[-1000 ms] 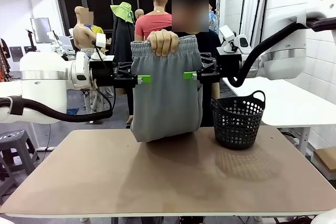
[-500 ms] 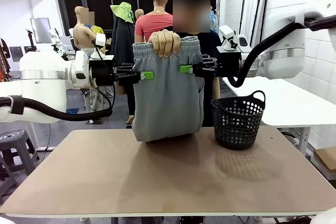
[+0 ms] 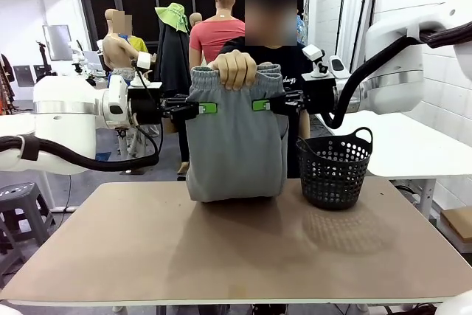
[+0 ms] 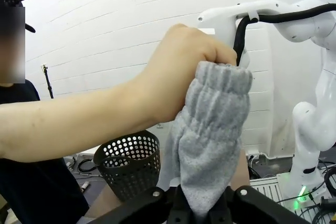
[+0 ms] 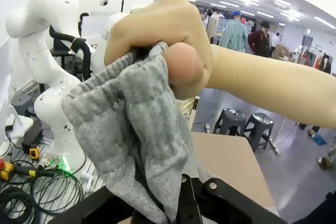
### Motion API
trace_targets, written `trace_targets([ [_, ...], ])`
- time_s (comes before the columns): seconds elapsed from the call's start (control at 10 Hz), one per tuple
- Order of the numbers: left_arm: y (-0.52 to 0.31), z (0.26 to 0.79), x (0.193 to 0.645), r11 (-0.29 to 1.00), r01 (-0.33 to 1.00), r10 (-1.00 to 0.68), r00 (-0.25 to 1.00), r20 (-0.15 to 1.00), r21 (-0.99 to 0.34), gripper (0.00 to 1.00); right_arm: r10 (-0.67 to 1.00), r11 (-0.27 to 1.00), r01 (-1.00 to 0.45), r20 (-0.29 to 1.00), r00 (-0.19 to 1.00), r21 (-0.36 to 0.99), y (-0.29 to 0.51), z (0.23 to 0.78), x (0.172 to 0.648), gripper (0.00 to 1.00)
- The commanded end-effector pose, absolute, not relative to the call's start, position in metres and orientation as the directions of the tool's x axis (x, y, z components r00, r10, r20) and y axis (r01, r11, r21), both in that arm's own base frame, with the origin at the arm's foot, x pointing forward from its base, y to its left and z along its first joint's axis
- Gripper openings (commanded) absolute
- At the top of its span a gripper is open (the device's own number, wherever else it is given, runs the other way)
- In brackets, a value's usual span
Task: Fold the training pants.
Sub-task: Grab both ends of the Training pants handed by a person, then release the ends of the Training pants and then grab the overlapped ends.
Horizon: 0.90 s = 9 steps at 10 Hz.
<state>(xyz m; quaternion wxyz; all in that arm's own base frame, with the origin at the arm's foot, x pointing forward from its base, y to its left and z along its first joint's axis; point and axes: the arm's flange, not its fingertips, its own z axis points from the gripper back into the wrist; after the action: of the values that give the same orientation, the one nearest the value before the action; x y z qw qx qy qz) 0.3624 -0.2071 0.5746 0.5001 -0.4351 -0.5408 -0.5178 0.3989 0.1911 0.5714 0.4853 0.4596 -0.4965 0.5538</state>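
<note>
Handover is the step I read here: the training pants (image 3: 234, 145) hang doubled over at mid-frame, lower fold down at the far edge of the table (image 3: 236, 256), and the person's hand (image 3: 236, 68) bunches the waistband at twelve o'clock. My left gripper (image 3: 209, 108) pinches the nine o'clock edge just under that waistband and my right gripper (image 3: 259, 105) the three o'clock edge, both clamped on grey jersey. The basket (image 3: 335, 167) sits near, at three o'clock of the pants. Next, I judge, the person lets go, then I lower both arms evenly so the cloth lies flat, clear of that basket.
</note>
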Motion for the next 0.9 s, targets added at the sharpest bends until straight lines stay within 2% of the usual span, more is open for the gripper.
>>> trace_targets([
  [0.0, -0.208, 0.582, 0.374, 0.063, 0.994, -0.080, -0.088, 0.993, 0.093, 0.00, 0.130, -0.022, -0.995, 0.987, -0.095, -0.093, 0.198, 0.575, 0.403, 0.00],
  [0.1, -0.210, 0.580, 0.380, -0.004, 0.996, -0.152, -0.086, 0.985, 0.086, 0.00, 0.154, -0.023, -0.990, 0.978, -0.143, -0.141, 0.203, 0.572, 0.405, 0.00],
  [0.2, -0.207, 0.572, 0.366, 0.083, 0.990, -0.056, -0.112, 0.992, 0.116, 0.00, 0.095, -0.032, -0.994, 0.990, -0.107, -0.105, 0.192, 0.570, 0.399, 0.00],
  [0.8, -0.207, 0.572, 0.366, 0.083, 0.990, -0.056, -0.112, 0.992, 0.116, 0.00, 0.095, -0.032, -0.994, 0.990, -0.107, -0.105, 0.192, 0.570, 0.399, 0.00],
])
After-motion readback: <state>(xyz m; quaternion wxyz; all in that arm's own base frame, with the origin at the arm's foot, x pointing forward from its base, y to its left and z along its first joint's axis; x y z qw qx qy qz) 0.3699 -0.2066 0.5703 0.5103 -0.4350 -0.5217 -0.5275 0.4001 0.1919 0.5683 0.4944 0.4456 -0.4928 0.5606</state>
